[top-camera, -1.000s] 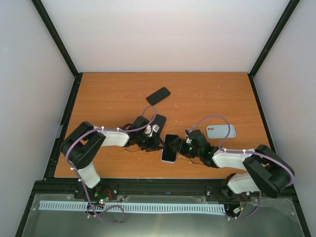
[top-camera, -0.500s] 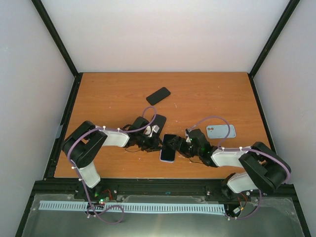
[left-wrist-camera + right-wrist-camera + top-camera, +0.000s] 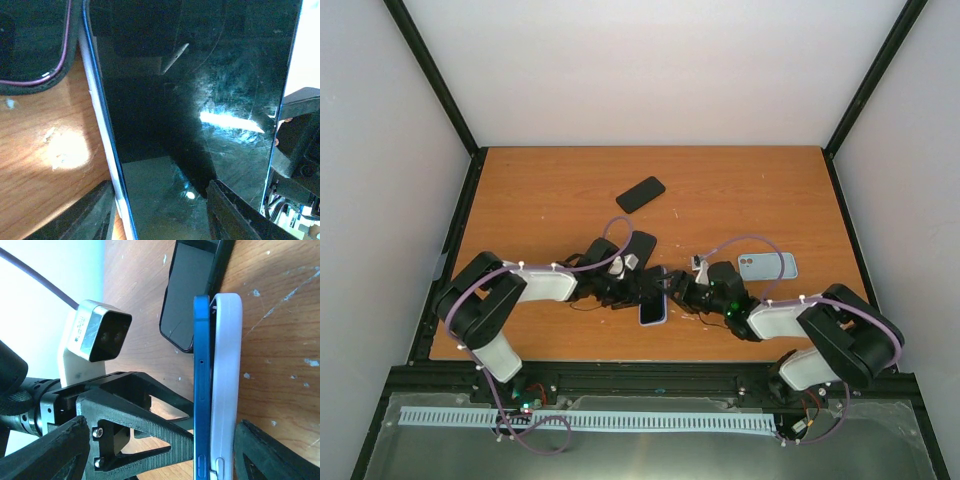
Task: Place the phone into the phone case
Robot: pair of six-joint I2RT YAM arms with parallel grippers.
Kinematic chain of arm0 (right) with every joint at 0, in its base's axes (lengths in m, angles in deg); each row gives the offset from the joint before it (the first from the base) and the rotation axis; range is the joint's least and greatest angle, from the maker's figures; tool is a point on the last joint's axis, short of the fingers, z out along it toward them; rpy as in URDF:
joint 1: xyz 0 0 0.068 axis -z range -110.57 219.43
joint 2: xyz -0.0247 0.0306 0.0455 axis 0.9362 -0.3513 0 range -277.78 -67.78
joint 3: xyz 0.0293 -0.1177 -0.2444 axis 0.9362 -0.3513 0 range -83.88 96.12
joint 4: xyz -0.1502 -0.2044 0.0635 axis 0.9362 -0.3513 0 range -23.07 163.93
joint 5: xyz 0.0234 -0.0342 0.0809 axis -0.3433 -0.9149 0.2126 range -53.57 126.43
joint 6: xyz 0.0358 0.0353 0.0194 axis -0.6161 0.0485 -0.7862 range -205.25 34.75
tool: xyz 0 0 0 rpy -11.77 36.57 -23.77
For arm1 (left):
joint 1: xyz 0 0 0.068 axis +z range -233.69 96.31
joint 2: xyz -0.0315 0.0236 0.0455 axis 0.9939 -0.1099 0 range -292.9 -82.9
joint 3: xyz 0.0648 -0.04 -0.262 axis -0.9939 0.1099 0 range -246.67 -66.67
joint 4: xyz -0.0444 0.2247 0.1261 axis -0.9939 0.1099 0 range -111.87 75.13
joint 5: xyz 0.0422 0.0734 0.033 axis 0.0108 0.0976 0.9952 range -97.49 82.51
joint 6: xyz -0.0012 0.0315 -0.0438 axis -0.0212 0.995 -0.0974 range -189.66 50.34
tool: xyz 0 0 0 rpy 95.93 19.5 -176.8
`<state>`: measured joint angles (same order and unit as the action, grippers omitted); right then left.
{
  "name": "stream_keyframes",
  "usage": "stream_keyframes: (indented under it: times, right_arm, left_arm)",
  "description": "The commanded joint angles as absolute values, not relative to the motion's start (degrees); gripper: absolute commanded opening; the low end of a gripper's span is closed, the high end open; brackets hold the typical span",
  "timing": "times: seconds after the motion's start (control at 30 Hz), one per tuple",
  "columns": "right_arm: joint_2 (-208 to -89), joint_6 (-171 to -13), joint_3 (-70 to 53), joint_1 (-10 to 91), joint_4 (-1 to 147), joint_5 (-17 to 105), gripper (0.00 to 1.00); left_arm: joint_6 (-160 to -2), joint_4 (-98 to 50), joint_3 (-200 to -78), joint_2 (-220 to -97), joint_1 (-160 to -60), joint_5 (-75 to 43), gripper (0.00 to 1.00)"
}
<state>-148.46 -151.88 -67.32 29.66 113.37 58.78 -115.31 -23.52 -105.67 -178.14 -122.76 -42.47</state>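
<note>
Moved: phone (image 3: 202, 365) and case (image 3: 226, 365) look narrower from above than a second ago and sit a little further left; only the right gripper has drawn in slightly on them.
Place: on the table (image 3: 740, 190), close to its near edge, about midway along it.
Pose: phone looks tipped up on a long edge, back against the white case. A small gap shows at one end, so I judge it not fully seated.
Long axis: runs near edge to far edge, slightly slanted.
Left gripper (image 3: 636, 289): on the screen side, one finger (image 3: 150, 415) reaching the screen. Jaws are partly apart; cannot tell whether it grips.
Right gripper (image 3: 676, 292): on the case side, fingers spread wide with phone and case in the gap ahead. No contact seen; it holds nothing.
Nearer arm: neither; each is just beside.
Next move, my guess: press across the short axis to close that gap.
Count: one blue phone, one white case, two other dark phones (black phone (image 3: 640, 193), dark phone (image 3: 645, 241)), one pale slab (image 3: 767, 266) (phone or case, unclear), two grippers.
</note>
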Motion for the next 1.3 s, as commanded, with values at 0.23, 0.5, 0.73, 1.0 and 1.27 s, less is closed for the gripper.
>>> stream_keyframes:
  times: [0.23,0.5,0.73,1.0,1.27]
  right_arm:
    - [-154.51,-153.18,-65.85,28.74,123.99,65.55,0.57]
    - [-157.3,-153.68,-67.15,28.7,127.88,65.96,0.32]
    - [-158.43,-153.46,-67.27,28.65,127.38,66.0,0.16]
    - [-154.81,-148.71,-65.47,28.65,116.6,63.95,0.08]
    - [-151.15,-147.24,-65.08,28.65,112.91,62.83,0.3]
  left_arm:
    - [-113.61,-24.94,-103.34,-177.49,-124.03,-41.54,0.47]
    - [-113.13,-24.49,-102.27,-178.06,-124.03,-41.32,0.47]
    - [-112.42,-23.77,-102.86,-178.4,-124.03,-41.47,0.48]
    - [-111.97,-22.2,-104.44,-178.55,-124.03,-40.72,0.5]
    - [-112.16,-21.58,-104.2,-179.32,-124.03,-39.92,0.48]
